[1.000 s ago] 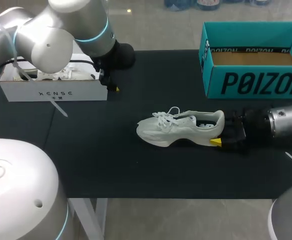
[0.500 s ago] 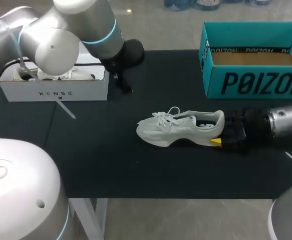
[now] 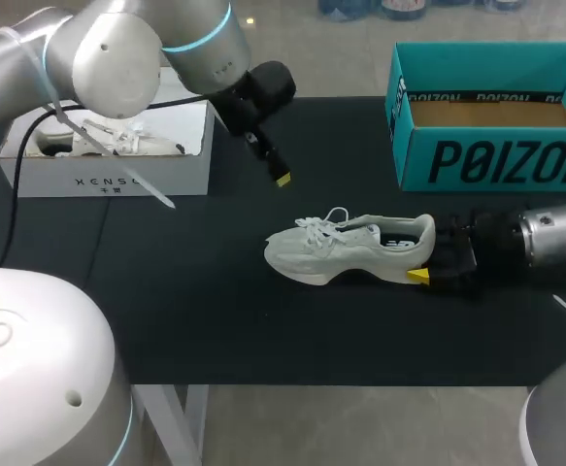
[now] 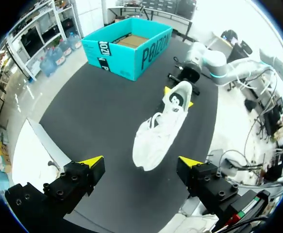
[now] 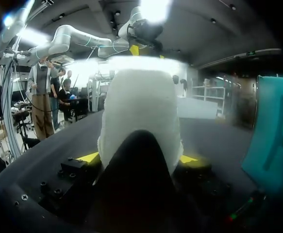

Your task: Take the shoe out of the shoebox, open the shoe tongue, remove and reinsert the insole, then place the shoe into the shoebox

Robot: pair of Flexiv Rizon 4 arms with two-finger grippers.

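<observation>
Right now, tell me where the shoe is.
In the head view the shoe stands on its sole at the middle of the black table, just left of and nearer than the teal shoebox, its heel clamped in the right gripper.

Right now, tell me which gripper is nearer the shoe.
Right. The right gripper is at the heel of the shoe, with a finger against each side of it. The left gripper hangs open in the air, apart from the shoe, beyond its laces.

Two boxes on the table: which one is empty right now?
The teal shoebox, at far right: only its bare brown floor shows inside. The white box at left holds pale, loose items.
</observation>
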